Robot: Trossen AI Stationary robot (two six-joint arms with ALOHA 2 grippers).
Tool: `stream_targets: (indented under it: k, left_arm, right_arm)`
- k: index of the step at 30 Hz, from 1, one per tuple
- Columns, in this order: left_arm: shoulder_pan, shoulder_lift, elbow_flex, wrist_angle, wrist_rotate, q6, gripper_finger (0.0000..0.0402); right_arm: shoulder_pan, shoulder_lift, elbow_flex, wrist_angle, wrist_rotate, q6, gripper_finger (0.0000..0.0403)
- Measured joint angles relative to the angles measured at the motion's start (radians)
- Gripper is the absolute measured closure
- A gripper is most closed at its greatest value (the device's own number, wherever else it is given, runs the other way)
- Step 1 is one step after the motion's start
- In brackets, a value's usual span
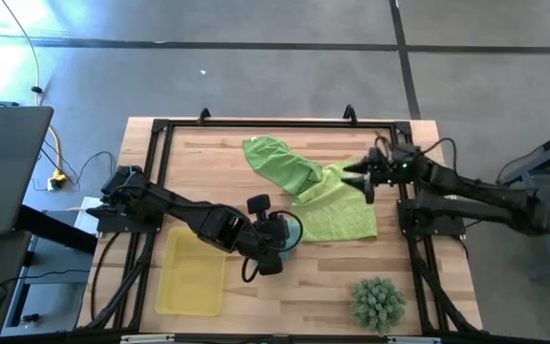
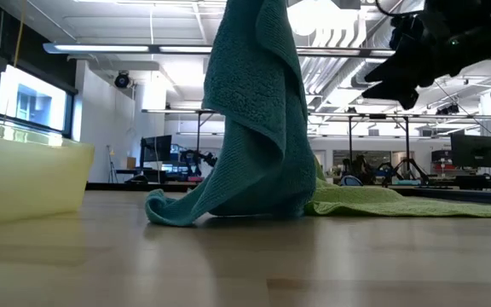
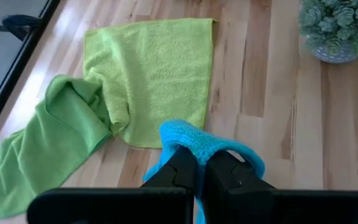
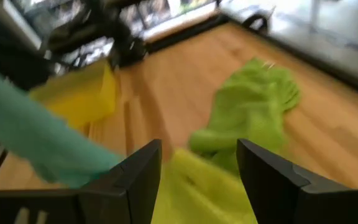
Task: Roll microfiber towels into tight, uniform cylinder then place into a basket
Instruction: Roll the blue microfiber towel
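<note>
The teal microfiber towel (image 2: 258, 111) hangs from my left gripper (image 3: 201, 171), which is shut on its top near the table's middle (image 1: 275, 250). Two lime green towels lie on the wood beyond it. One is spread flat (image 1: 340, 218). The other is crumpled (image 1: 277, 161), and one end of it lies on the flat one's far edge. My right gripper (image 4: 197, 174) hovers open above where they meet (image 1: 363, 182) and touches nothing. The yellow basket (image 1: 191, 272) stands at the near left. My left gripper pinches the teal towel's top (image 3: 188, 140) between its two shut fingers, and the cloth bulges over the fingertips. The fingers slant down from the table's left. The towel hangs in slack folds below them, its lower end (image 2: 177, 213) crumpled on the table.
A spiky green plant in a pot (image 1: 378, 302) stands at the near right corner. A black frame (image 1: 160, 143) runs around the wooden table top. Bare wood lies between the basket and the plant.
</note>
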Motion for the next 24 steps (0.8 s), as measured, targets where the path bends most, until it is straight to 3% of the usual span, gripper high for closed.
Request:
stream_targets:
  k: [12,16,24]
  left_arm:
    - [-0.001,0.0,0.0,-0.001,0.066,0.008,0.0401]
    - [-0.002,0.0,0.0,-0.016,0.082,0.008,0.0401]
    - [-0.019,0.0,0.0,-0.038,0.081,0.008,0.0401]
  right_arm:
    - [0.282,0.271,0.0,0.025,0.163,-0.021,0.0204]
    - [0.318,0.358,0.0,0.045,0.216,-0.021,0.0204]
    - [0.344,0.535,0.0,0.158,0.218,-0.075,0.0204]
